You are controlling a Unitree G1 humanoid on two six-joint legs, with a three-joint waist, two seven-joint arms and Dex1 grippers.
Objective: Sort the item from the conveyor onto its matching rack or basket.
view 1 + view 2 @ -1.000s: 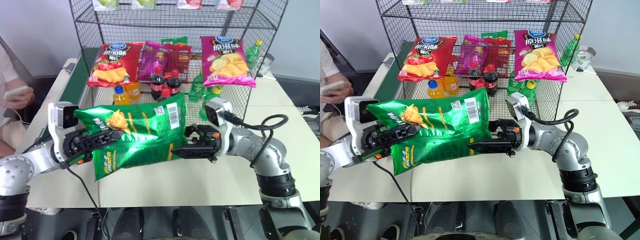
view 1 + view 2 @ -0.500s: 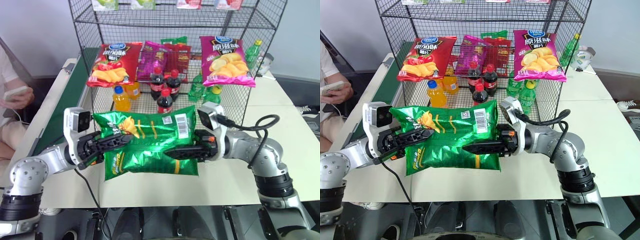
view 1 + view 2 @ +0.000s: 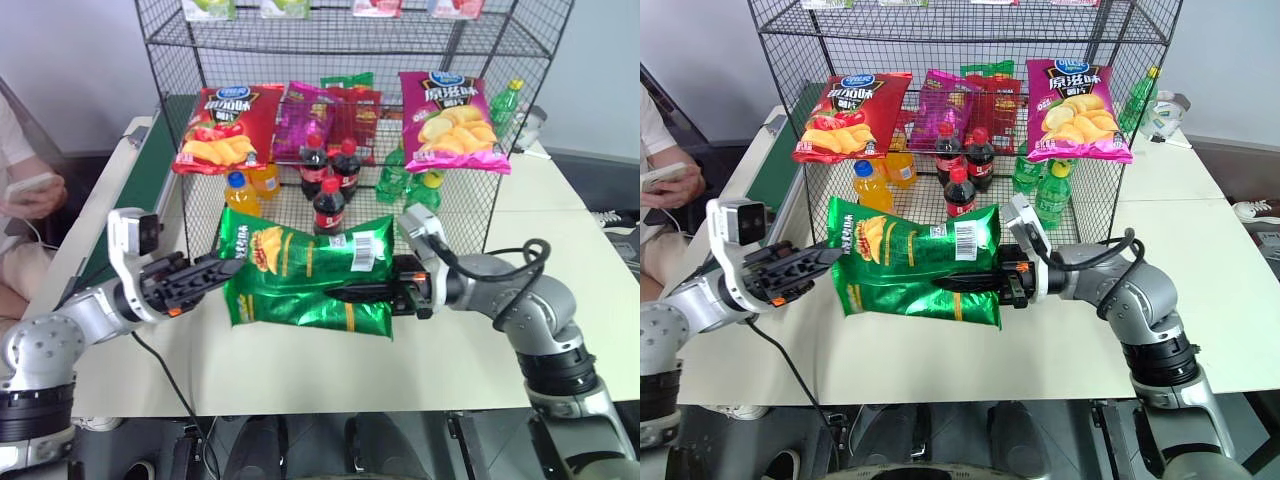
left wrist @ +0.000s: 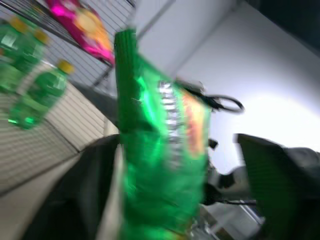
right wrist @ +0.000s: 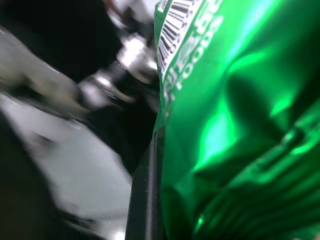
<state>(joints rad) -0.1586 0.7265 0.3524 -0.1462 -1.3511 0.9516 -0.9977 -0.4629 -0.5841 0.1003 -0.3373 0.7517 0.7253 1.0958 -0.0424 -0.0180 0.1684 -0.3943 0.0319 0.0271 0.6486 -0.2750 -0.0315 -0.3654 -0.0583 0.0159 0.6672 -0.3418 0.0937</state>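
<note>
The item, a glossy green crisp bag (image 3: 300, 262), hangs lengthwise above the pale table in front of the rack (image 3: 170, 45). My right gripper (image 3: 345, 294) is shut on the bag's right half, below the white barcode patch. My left gripper (image 3: 222, 270) stands open at the bag's left end, its fingers spread on either side of that edge, as the left wrist view shows with the bag (image 4: 160, 165). In the right wrist view, green foil (image 5: 240, 125) lies against one black finger (image 5: 145, 200). The conveyor (image 3: 135, 195) runs along the left side.
On the rack's middle tier lie a red crisp bag (image 3: 218, 125) and magenta crisp bags (image 3: 452, 120). Cola bottles (image 3: 329, 205), an orange bottle (image 3: 240, 192) and green bottles (image 3: 400, 180) stand below. A person's hand with a phone (image 3: 35, 188) is at the far left. Bare table (image 3: 450, 350) lies under my arms.
My right gripper has shut on the bag. My left gripper has opened and drawn back to the left, off the bag's face. The bag has shifted right and folded narrower.
</note>
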